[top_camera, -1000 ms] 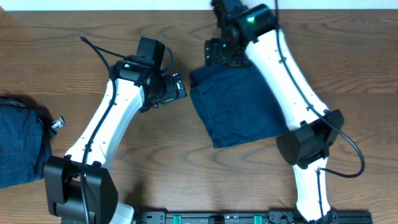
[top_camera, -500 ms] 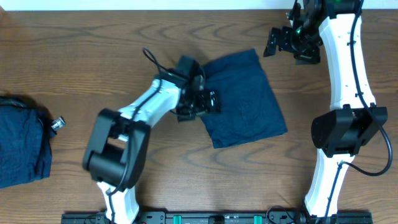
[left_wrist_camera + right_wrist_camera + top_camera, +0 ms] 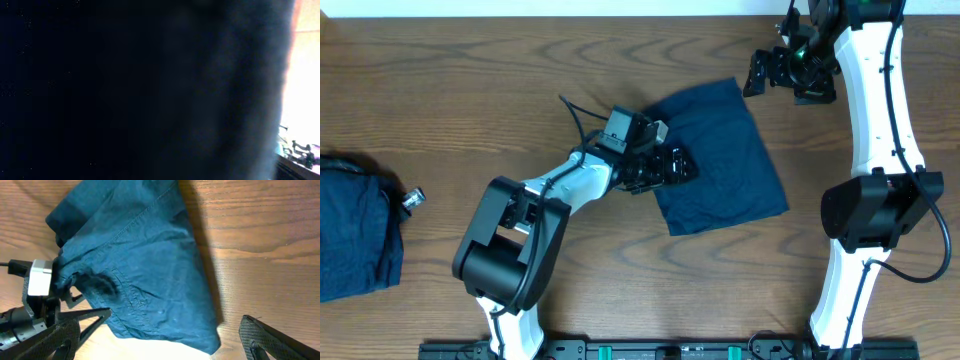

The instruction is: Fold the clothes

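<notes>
The left gripper [image 3: 678, 166] is lying with its fingers spread on the 9 o'clock edge of the folded navy garment [image 3: 720, 160], pressing down on the cloth rather than pinching it. Its wrist camera is showing only dark, blurred fabric with a bright strip along the right side. The right gripper [image 3: 758, 75] is hanging with its jaws wide apart and nothing between them, off the garment's 1 o'clock corner and apart from the cloth. Its own camera is looking down on the garment's seams and on bare wood. The garment is lying as a rough square, turned slightly, a little toward 3 o'clock from the middle of the table [image 3: 470, 100]. A second navy garment [image 3: 355, 230] is sitting crumpled at the table's 9 o'clock edge, well apart from the first, with a small silver knob [image 3: 413, 198] just beside it at its 2 o'clock. The table is showing dark brown wood with a broad wavy grain. A strip of white wall [image 3: 520, 8] is running along the 12 o'clock edge, and a black rail [image 3: 670, 350] carrying the arm bases is running along the 6 o'clock edge.
</notes>
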`<state>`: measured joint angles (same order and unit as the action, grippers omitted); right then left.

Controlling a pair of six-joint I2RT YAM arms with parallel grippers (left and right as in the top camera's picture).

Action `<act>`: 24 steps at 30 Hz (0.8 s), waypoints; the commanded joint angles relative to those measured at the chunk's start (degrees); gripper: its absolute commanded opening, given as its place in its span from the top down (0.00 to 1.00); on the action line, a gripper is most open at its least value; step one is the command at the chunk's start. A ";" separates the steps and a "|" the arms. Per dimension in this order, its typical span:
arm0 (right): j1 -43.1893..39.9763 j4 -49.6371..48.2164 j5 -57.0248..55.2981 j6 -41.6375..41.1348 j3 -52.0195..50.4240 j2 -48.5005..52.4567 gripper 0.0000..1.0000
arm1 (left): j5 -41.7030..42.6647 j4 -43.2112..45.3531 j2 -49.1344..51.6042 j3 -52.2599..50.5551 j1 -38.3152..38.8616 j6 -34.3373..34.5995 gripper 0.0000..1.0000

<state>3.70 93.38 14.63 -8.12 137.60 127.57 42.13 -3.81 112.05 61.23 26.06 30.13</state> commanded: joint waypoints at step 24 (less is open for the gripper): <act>-2.86 -2.82 -13.55 -3.85 -9.86 0.42 0.05 | 1.01 19.76 17.20 -4.81 4.96 18.64 0.16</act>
<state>3.22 92.23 6.55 -9.65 131.72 127.57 54.54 20.21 122.04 61.28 32.51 47.00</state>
